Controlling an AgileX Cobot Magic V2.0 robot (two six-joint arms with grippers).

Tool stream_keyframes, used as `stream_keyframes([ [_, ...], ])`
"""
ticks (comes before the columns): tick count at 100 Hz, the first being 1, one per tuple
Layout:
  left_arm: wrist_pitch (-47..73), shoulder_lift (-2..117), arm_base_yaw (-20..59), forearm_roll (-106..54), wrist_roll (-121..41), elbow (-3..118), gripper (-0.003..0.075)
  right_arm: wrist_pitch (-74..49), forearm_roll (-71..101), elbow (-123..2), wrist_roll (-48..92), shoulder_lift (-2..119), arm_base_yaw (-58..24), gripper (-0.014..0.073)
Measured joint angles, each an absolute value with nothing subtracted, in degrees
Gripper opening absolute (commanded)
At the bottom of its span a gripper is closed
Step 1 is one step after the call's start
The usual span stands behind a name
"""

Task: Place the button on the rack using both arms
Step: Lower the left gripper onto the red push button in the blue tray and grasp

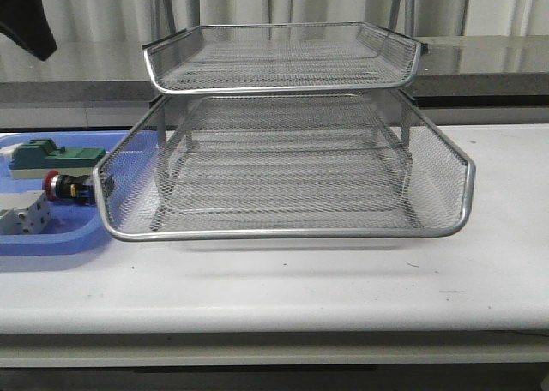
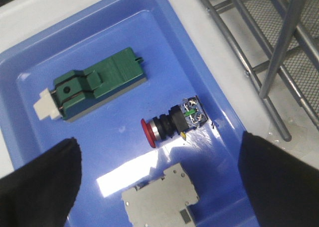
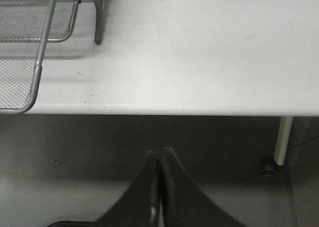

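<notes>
Up front, the button (image 1: 66, 187) lies in the blue tray (image 1: 51, 238), beside the rack (image 1: 283, 164) on the bench (image 1: 343, 279). Left wrist: released jaws straddle the button (image 2: 172, 123), untouched. Right wrist: jaws clenched, empty, off the bench (image 3: 199, 48) edge.

Table: a white tabletop (image 1: 343, 297) runs the full width before you, its near edge toward the camera.
Rack: you see the silver wire-mesh rack (image 1: 283, 164) standing at the table's centre, its lower tray pulled out toward the near edge.
Blue tray: a flat blue plastic tray (image 1: 60, 237) lies at the far left, touching or just beside the rack's left corner.
</notes>
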State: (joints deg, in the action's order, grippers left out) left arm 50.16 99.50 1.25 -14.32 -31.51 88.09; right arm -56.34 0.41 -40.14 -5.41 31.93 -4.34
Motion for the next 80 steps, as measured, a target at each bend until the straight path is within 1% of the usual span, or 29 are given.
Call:
stream_keyframes([
  [24,59.2,111.0,1.2,-15.2,-41.5,100.0,0.0617,-56.3,0.4,-40.1,-5.4,31.9,-4.3,-0.0068],
  [38,62.8,116.4,1.2,-15.7,-48.5,104.9,0.0617,-56.3,0.4,-40.1,-5.4,31.9,-4.3,-0.0068],
  [52,63.6,120.0,2.1,-15.9,-52.9,107.3,0.0617,-56.4,0.4,-40.1,-5.4,31.9,-4.3,-0.0068],
  [80,63.9,124.6,4.5,-16.1,-57.3,107.8,0.0617,-56.4,0.4,-40.1,-5.4,31.9,-4.3,-0.0068],
])
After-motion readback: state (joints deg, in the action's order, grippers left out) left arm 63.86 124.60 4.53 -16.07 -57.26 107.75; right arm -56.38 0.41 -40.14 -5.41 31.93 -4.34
